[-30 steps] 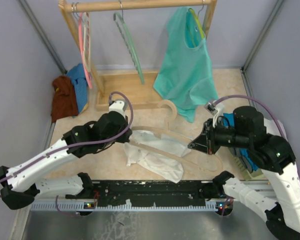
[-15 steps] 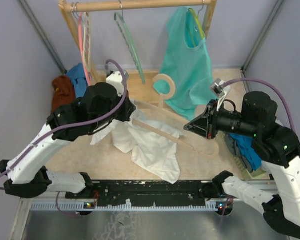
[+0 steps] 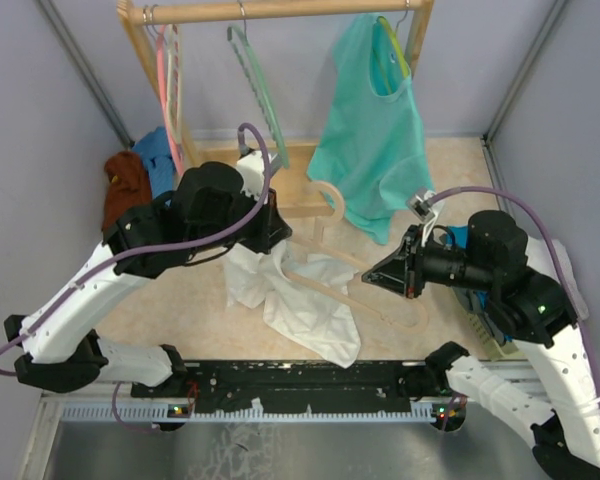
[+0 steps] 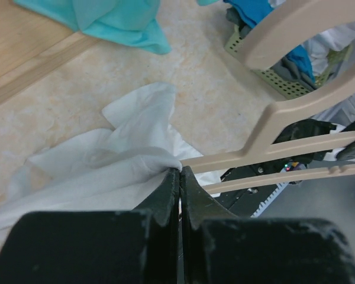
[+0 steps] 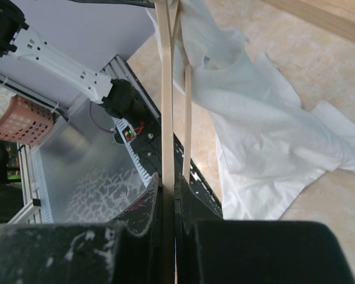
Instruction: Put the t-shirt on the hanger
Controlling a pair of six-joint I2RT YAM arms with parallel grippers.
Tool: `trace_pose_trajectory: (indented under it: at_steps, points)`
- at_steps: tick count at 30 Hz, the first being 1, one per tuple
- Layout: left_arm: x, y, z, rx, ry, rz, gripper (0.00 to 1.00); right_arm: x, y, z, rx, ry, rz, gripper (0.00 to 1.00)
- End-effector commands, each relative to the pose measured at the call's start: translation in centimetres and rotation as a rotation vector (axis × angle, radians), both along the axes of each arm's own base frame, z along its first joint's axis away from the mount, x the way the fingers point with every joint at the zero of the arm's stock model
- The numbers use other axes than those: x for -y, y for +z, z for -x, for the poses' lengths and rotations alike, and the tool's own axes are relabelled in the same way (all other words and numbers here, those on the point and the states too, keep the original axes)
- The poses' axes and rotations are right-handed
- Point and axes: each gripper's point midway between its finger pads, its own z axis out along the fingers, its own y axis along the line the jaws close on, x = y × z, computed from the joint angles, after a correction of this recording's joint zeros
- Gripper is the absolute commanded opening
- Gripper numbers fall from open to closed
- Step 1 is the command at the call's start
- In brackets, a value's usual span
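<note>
The white t-shirt hangs from my left gripper, which is shut on a fold of it above the table; its lower part trails on the table. The beige hanger is held in the air, hook toward the rack, one end beside the left fingertips against the shirt. My right gripper is shut on the hanger's other arm. In the left wrist view the gripper pinches the t-shirt, the hanger just beyond it. In the right wrist view the gripper clamps the hanger, the t-shirt to its right.
A wooden rack stands at the back with pink hangers, a thin green hanger and a teal sleeveless top. Rust-brown and blue garments lie at the far left. A basket of clothes sits under the right arm.
Both arms have lifted the shirt and hanger off the table. In the last half second the hanger and the right gripper came down a little and the left gripper moved right.
</note>
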Motion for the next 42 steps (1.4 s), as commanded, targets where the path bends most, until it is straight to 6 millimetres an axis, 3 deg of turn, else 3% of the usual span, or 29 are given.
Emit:
trace_pose_trajectory:
  at_steps: [1,8,12,17,24,29,34,42]
  points:
    - [2.7,4.2,1.2,0.042,-0.137,0.14,0.0,-0.9,1.5,0.5,0.064,0.067,-0.073,0.0]
    - [4.6,5.2,2.6,0.026,-0.248,0.203,0.0,-1.3,1.1,0.5,0.057,0.071,-0.107,0.0]
    - [5.4,5.9,3.5,0.019,-0.31,0.242,0.0,-1.7,2.4,0.0,0.104,0.057,-0.193,0.0]
    - [5.0,5.1,3.2,0.011,-0.287,0.212,0.0,-2.0,3.7,0.5,0.145,0.072,-0.296,0.0]
    - [4.0,4.4,2.1,0.04,-0.217,0.172,0.26,-1.2,4.3,2.3,0.192,0.093,-0.379,0.0]
    - [3.8,6.5,1.9,0.095,-0.212,0.222,0.36,0.0,4.8,3.9,0.251,0.082,-0.441,0.0]
    - [3.2,9.3,2.1,0.166,-0.218,0.273,0.4,0.8,5.3,4.9,0.294,0.067,-0.502,0.0]
    - [-0.6,14.0,2.4,0.281,-0.138,0.354,0.43,1.4,6.0,5.1,0.333,0.045,-0.561,0.0]
